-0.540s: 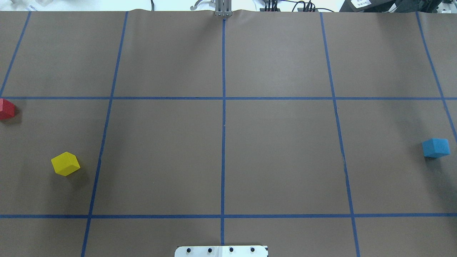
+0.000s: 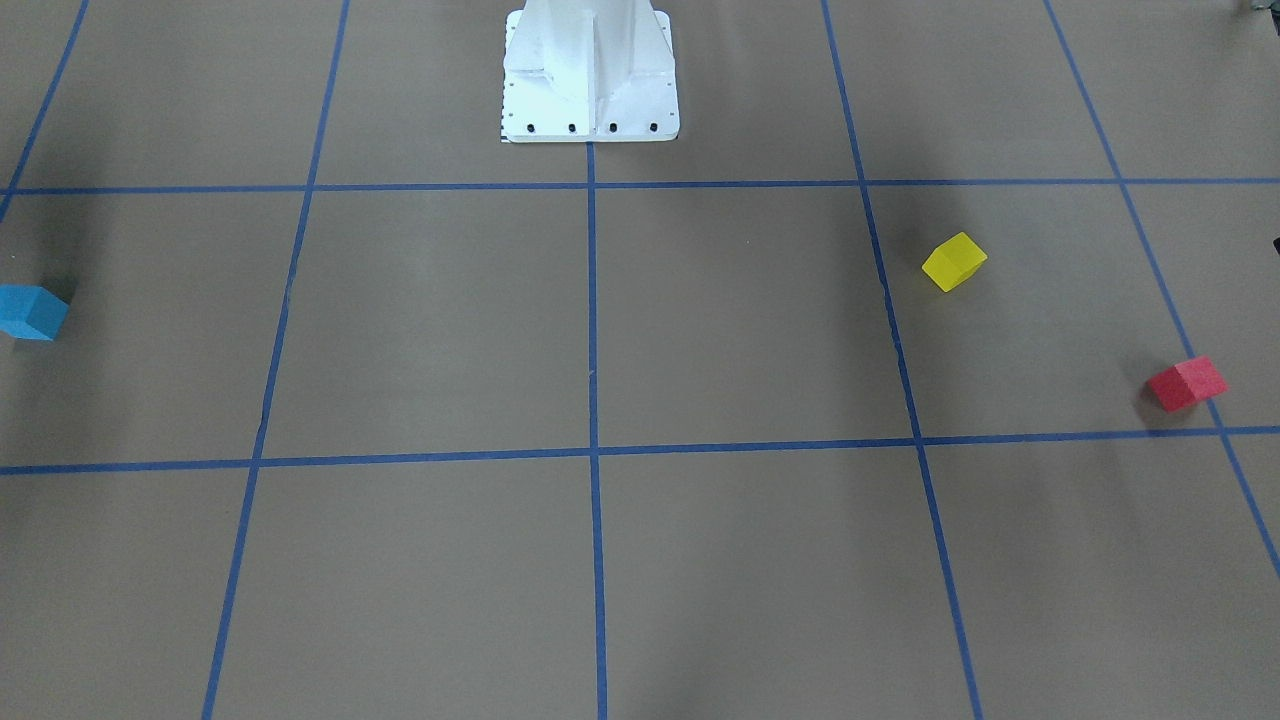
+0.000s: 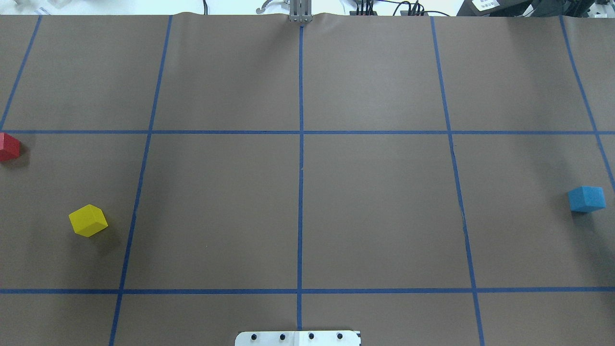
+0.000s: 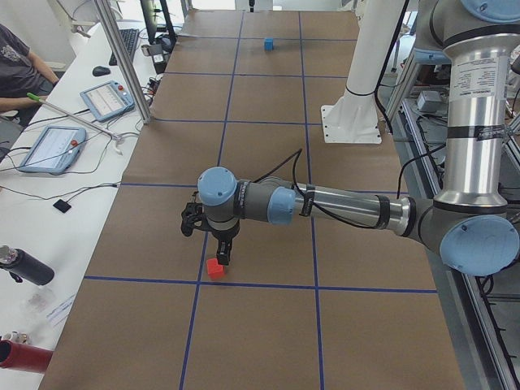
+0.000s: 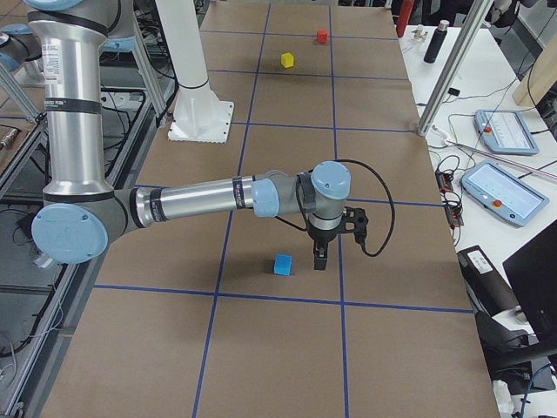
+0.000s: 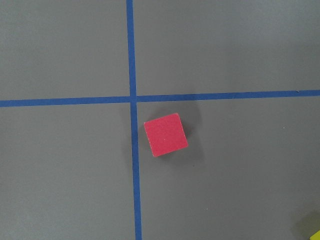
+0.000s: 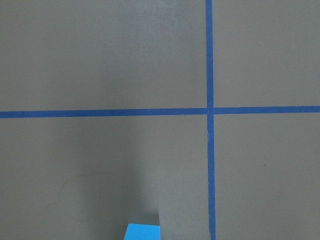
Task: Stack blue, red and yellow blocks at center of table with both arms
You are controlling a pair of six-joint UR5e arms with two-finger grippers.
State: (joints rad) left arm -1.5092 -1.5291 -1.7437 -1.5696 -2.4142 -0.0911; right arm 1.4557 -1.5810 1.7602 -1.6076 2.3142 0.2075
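On the brown table (image 3: pixel 375 211) the three blocks lie far apart. The red block (image 3: pixel 8 146) is at the left edge, the yellow block (image 3: pixel 88 220) nearer me on the left, and the blue block (image 3: pixel 586 199) at the far right. In the exterior left view my left gripper (image 4: pixel 226 256) hangs high above the red block (image 4: pixel 214 268), which sits centred in the left wrist view (image 6: pixel 166 135). My right gripper (image 5: pixel 319 257) hangs beside the blue block (image 5: pixel 283 264). I cannot tell whether either gripper is open or shut.
The white pedestal base (image 2: pixel 590 80) stands at the robot's edge of the table. A side bench holds tablets (image 4: pixel 49 148) and a dark bottle (image 4: pixel 24 266), and a person (image 4: pixel 20 69) sits there. An aluminium post (image 4: pixel 122 61) rises at the table's edge.
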